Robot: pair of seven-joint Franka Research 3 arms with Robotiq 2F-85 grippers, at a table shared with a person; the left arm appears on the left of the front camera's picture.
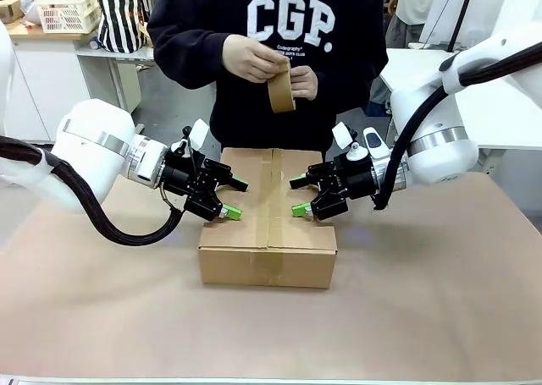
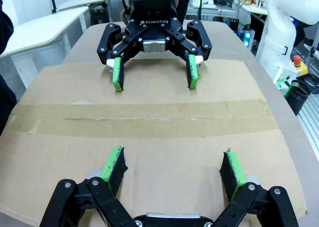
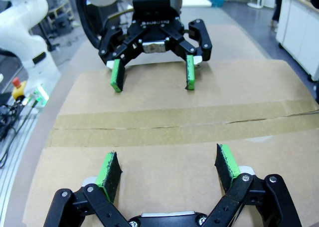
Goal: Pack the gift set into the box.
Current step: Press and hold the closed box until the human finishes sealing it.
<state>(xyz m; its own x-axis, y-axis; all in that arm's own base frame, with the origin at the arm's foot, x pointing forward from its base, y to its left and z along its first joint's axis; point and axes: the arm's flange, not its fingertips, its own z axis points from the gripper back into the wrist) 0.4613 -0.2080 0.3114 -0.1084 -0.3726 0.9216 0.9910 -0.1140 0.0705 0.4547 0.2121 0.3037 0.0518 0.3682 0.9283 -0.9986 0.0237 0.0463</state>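
Brown corrugated cardboard — the box — sits closed on the table, its flaps down and a strip of tape running along the centre seam. No gift set is visible; judging by the sealed top, it is presumably already inside.

The left gripper hangs over the box's left edge, jaws spread wide and holding nothing. The right gripper mirrors it over the right edge, likewise spread and empty. The two face each other across the seam, pads tilted down toward the lid. In the left wrist view, the cardboard lies directly beneath and ahead of the fingers, with the tape band crossing between them and the opposite gripper.

The tape's long axis runs away from the robot toward the person, so it lies crosswise to both grippers' reach. Both stand about equally near the seam — neither has the advantage.

Beyond the box, the person's hands hold a roll of tape clear above the far edge.

Judgement: packing looks essentially done, with sealing in hand.
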